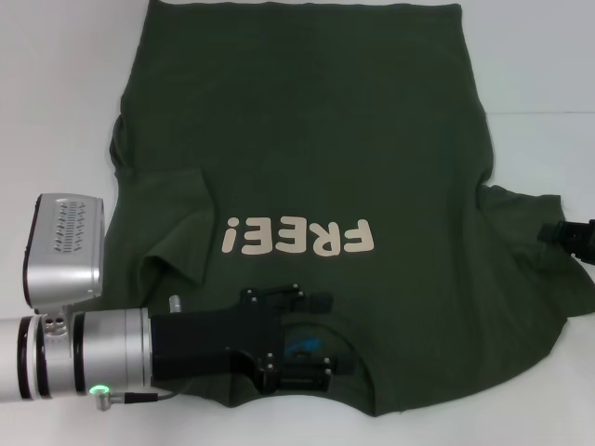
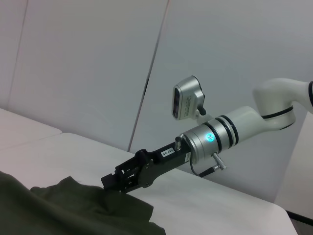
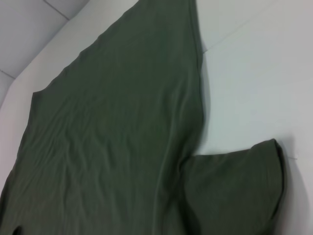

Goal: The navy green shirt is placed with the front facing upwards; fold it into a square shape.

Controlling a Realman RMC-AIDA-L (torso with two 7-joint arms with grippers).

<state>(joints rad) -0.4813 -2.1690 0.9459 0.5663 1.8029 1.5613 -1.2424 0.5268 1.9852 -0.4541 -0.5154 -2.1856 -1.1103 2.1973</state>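
Lying flat on the white bench (image 1: 56,111), the navy green shirt (image 1: 307,149) has its front side up. The cream word "FREE!" (image 1: 297,237) shows on its chest, upside down from the head view. The neck end is close to the robot and the bottom hem is far away. The sleeve on the robot's left (image 1: 172,223) is folded in over the body of the shirt. The sleeve on the robot's right (image 1: 530,251) is spread out on the bench.

The left tool (image 1: 311,339) sits over the neck of the shirt, near the small blue label (image 1: 302,348). Its black fingers are down by the collar, but they are open and do not hold the cloth.

The right tool (image 1: 569,237) is at the right edge of the head view, by the end of the right sleeve. In the left wrist view, the right tool (image 2: 113,182) touches the edge of that sleeve (image 2: 73,200). I cannot tell if it is open or closed.
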